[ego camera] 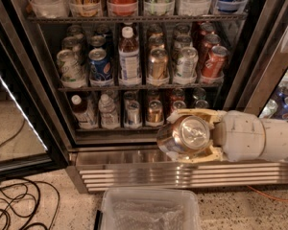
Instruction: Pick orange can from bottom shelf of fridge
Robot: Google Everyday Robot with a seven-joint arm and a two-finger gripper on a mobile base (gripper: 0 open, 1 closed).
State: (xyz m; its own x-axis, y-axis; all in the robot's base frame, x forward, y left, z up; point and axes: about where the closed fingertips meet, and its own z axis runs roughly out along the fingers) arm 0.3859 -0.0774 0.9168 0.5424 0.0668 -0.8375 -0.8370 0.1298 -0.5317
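Note:
My gripper (pixel 183 136) is shut on the orange can (pixel 175 140), its cream fingers (pixel 194 114) clamping it above and below. The can lies tilted with its silver lid towards the camera, held outside the fridge in front of the ribbed steel base (pixel 134 174). The white arm (pixel 259 137) comes in from the right. The bottom shelf (pixel 115 127) behind it holds two bottles (pixel 108 110), a silver can (pixel 133 113) and a coppery can (pixel 155 111). The lanes behind the gripper are partly hidden.
The fridge's (pixel 43 95) upper racks hold several cans and bottles. The open glass door (pixel 19 128) stands at the left. A clear plastic bin (pixel 149 210) sits on the floor below the gripper. Black cables (pixel 14 210) lie at lower left, an orange cable (pixel 273 193) at lower right.

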